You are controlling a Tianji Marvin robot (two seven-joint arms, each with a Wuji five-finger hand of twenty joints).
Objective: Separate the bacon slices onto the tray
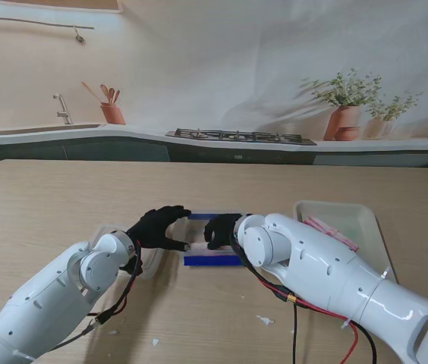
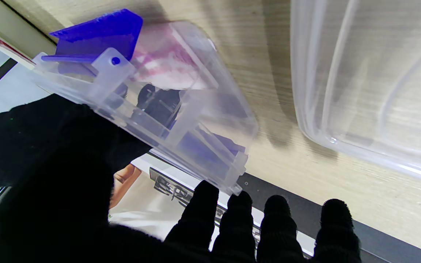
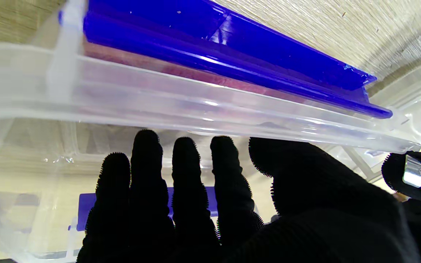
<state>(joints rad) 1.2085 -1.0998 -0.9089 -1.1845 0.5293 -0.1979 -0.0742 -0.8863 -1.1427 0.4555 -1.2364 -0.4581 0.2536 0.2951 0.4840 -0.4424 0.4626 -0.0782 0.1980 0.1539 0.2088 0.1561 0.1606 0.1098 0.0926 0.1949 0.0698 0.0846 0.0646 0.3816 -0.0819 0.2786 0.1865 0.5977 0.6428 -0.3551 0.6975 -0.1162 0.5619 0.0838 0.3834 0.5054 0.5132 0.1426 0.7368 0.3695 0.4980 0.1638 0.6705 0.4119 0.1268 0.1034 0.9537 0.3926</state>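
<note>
My L hand (image 1: pixel 158 227) and R hand (image 1: pixel 221 230) both grip the clear box (image 1: pixel 212 239) w/ blue clips, mid-table. Pink bacon (image 2: pixel 166 64) shows inside it. Tray (image 1: pixel 366 227) sits to my right, some slices (image 1: pixel 329 231) on it.

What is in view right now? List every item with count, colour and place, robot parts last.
Container: one, clear plastic with blue clips, centre of table, between both hands.
Bacon slices: a few, pink, lying in the tray.
Tray: one, pale, right side of table.
Clear lid: one, transparent, on the table left of the container.
Table: one, light wood.
Scraps: a few, white, on the table nearer to me.
Left robot hand: one, black glove, at the container's left end, grip unclear.
Right robot hand: one, black glove, at the container's right end, grip unclear.
</note>
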